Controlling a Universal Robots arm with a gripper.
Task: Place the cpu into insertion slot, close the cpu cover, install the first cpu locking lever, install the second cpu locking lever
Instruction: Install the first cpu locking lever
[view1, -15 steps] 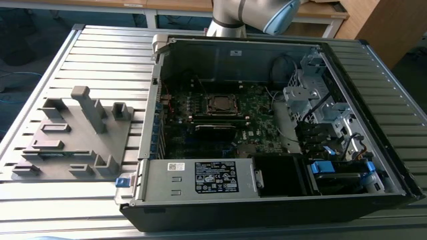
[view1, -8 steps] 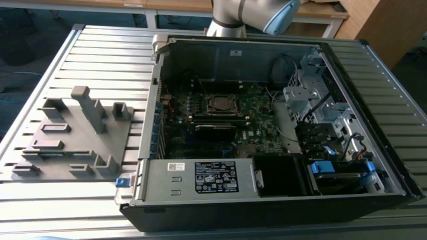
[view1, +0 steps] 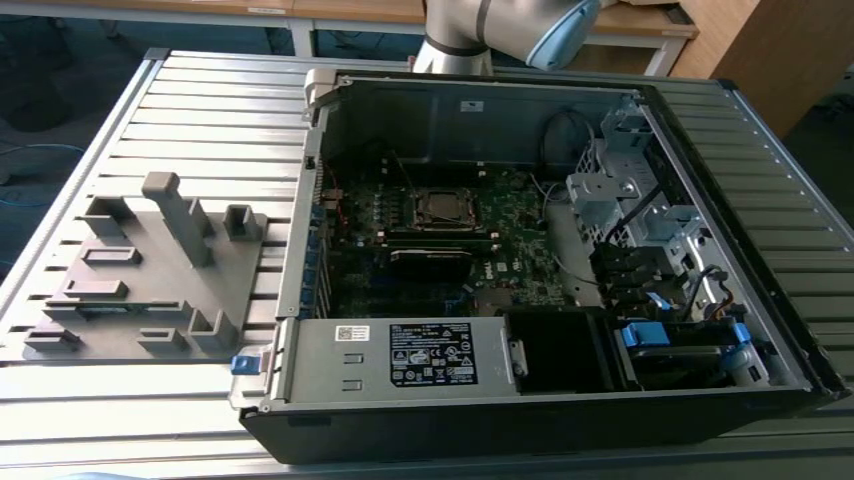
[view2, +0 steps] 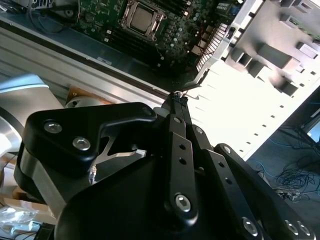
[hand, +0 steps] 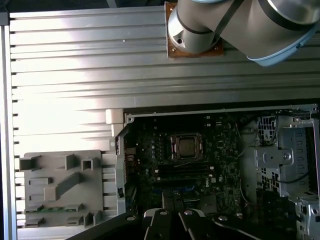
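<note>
Your black fingers clenched, tips together | dull silver-grey square cpu well beyond fingertips, on green circuit board | thin silver cpu cover framing it

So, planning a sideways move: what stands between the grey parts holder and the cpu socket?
In the exterior view, the open computer case's metal side wall stands between the grey holder and the socket.

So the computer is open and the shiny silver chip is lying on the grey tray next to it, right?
Not quite. The computer case is open, but the cpu is not on the grey tray. It sits in the insertion slot on the green board inside the case, as the first wrist view shows.
</note>
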